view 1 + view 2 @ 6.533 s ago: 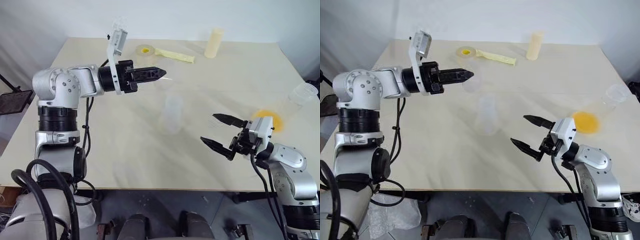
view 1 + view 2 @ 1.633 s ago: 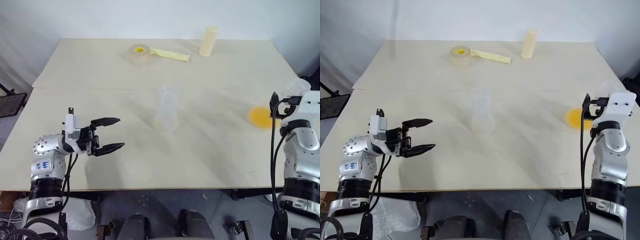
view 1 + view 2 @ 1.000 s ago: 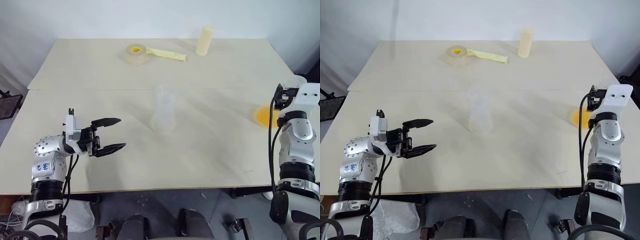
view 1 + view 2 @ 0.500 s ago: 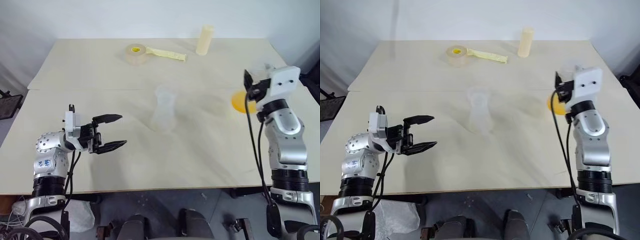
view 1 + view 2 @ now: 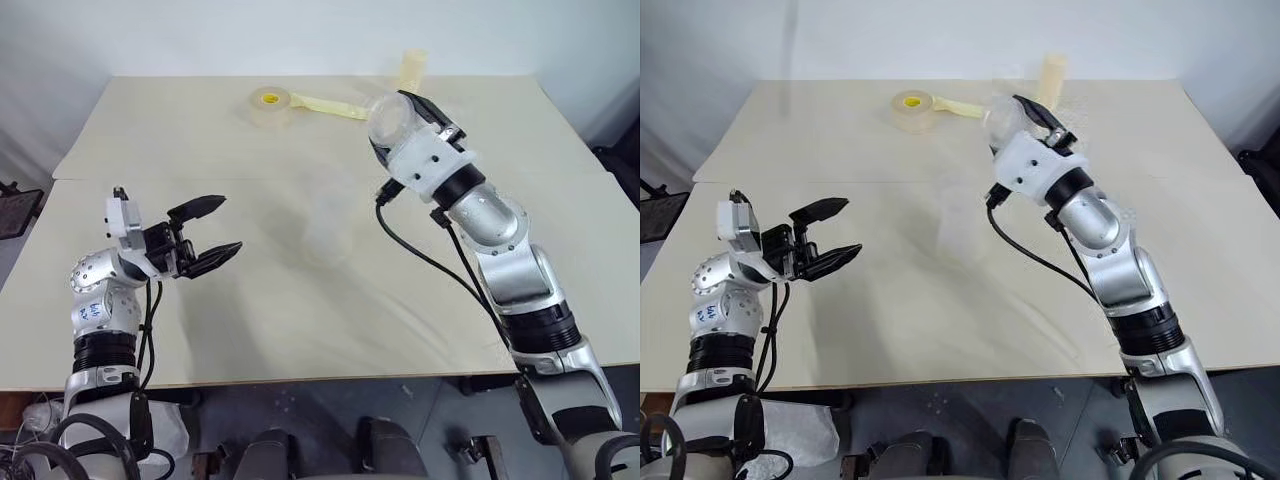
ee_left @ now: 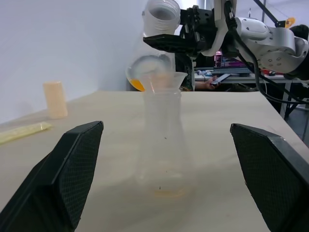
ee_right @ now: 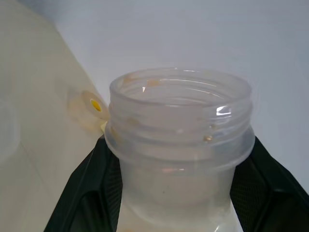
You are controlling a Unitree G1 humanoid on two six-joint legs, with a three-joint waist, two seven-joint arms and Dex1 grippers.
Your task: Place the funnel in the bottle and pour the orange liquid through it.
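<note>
Don't tip yet: right gripper (image 6: pixel 170 42) clamps the flask (image 7: pixel 179 145) behind and right of the funnel (image 6: pixel 166 79) in the bottle (image 6: pixel 164 145); left gripper (image 5: pixel 205 230) gapes empty.

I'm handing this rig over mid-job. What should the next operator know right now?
Right claw: shut on the flask, held up behind and right of the bottle; the orange liquid is pooled in the flask.
Left claw: open, empty, left of the bottle.
Done: the funnel sits in the bottle's neck.
Left: pour the liquid through the funnel.
</note>
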